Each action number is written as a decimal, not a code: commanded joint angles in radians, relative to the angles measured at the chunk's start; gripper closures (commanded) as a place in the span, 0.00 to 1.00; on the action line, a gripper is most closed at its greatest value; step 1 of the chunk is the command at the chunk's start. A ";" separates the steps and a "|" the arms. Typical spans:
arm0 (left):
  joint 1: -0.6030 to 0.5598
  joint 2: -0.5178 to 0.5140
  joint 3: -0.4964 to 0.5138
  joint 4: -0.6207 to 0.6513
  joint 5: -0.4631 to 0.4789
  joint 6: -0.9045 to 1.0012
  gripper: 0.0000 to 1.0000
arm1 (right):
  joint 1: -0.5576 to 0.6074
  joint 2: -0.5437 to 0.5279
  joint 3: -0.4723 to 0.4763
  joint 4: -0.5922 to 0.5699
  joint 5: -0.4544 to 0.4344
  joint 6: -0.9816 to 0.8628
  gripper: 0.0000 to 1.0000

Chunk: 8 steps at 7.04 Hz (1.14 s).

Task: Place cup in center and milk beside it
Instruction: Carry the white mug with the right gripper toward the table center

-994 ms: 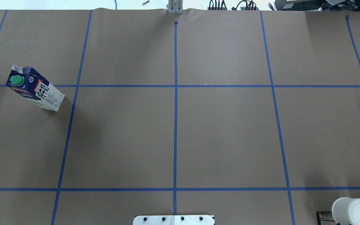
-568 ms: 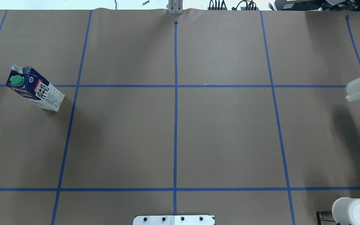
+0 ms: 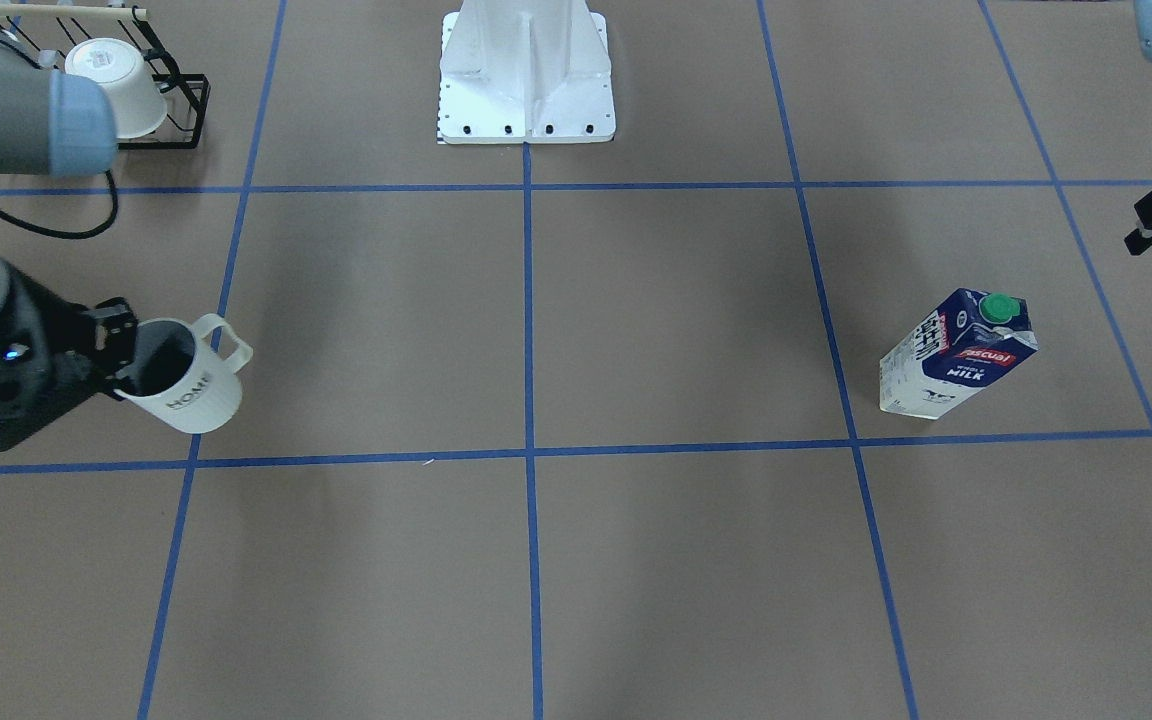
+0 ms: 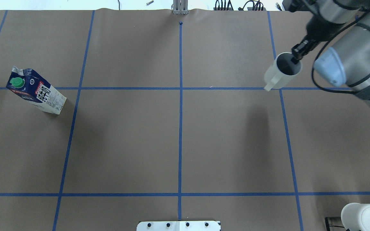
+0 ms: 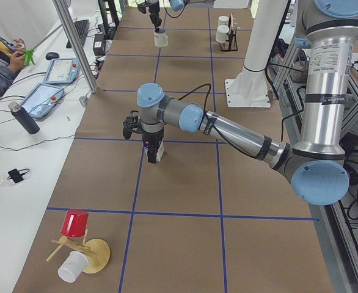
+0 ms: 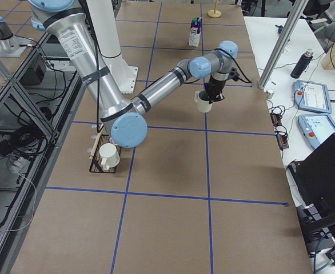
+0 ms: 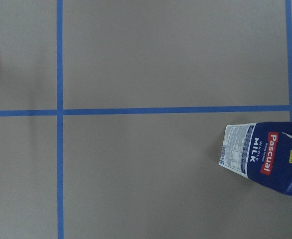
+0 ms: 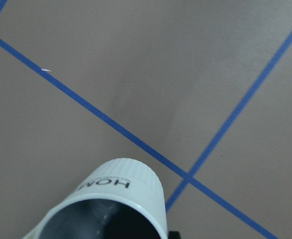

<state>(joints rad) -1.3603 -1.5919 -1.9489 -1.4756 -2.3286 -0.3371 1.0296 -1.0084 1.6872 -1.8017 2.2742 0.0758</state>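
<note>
The right arm [image 4: 369,35] is silver-grey tubing with pale-blue joint caps [image 4: 329,66], a looping black cable [image 3: 71,236] and a black right gripper [image 3: 124,370]. The white pedestal [image 3: 526,70] bears dark screws [image 3: 508,129].

White cup [image 4: 274,78] with dark inside, upright, raised clear of the tabletop [image 4: 230,144], blue-white milk carton [image 4: 40,94], green cap, standing upright, well apart

table cover [image 4: 124,138]: matt brown paper, faintly creased | grid lines [image 4: 180,128]: smooth blue tape | cup [image 3: 186,385]: smooth white, slight gloss, finely ribbed base edge | milk carton [image 4: 39,91]: printed coated card | screw cap [image 4: 18,82]: green plastic | right arm [image 4: 361,61]: satin silver metal, pale blue plastic caps
</note>
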 commanded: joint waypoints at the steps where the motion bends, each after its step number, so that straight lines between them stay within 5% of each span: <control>1: 0.000 0.001 -0.001 0.000 0.000 0.001 0.02 | -0.155 0.141 -0.128 0.080 -0.065 0.188 1.00; 2: 0.001 0.001 0.001 0.000 0.000 0.001 0.02 | -0.175 0.253 -0.287 0.135 -0.065 0.209 1.00; 8: 0.000 0.003 -0.004 -0.002 0.000 0.001 0.02 | -0.249 0.432 -0.498 0.241 -0.091 0.332 1.00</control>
<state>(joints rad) -1.3606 -1.5893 -1.9512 -1.4772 -2.3286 -0.3359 0.7943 -0.5969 1.2329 -1.5953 2.1994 0.4055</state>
